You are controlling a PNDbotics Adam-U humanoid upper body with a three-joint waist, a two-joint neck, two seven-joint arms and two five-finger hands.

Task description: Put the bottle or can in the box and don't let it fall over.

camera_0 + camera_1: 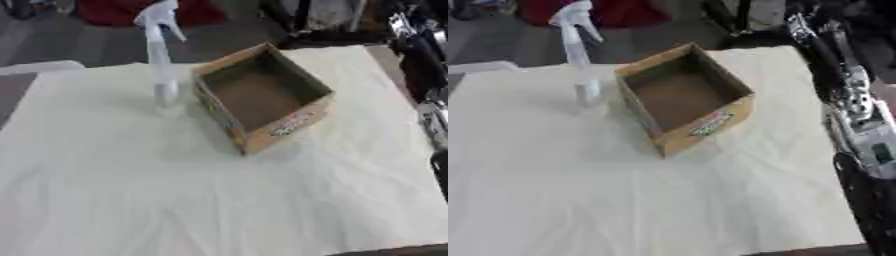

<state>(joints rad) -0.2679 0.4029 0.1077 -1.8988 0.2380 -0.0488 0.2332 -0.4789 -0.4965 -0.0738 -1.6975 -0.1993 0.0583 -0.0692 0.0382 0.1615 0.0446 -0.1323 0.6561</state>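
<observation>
Your desk (175, 200) is draped in a pale, creased cloth, with a dark floor and something red beyond its far edge. On it stands a clear spray bottle (162, 65) with a white trigger head, upright, toward the far left, just beside the open cardboard box (262, 95); from here you can see that the two do not touch. The box sits askew with its opening upward, and nothing shows inside it.

Judge the bottle as tall, narrow and top-heavy, probably light, with smooth plastic walls that may slip and give a little when squeezed. Whether it holds any liquid you cannot tell. Take it round the body, below the neck and above the middle, so it hangs straight and does not swing; the trigger head is a poor hold. Lower it until the base is flat on the box floor before you let go, because a slender base like that will topple easily.

Much is hidden from you. The right arm (855, 105) runs down the right edge of the right eye view, but its robot hand is in view, and those fingers are spread. The left robot hand appears in neither view. The bottle's lower body is hard to make out against the cloth.
</observation>
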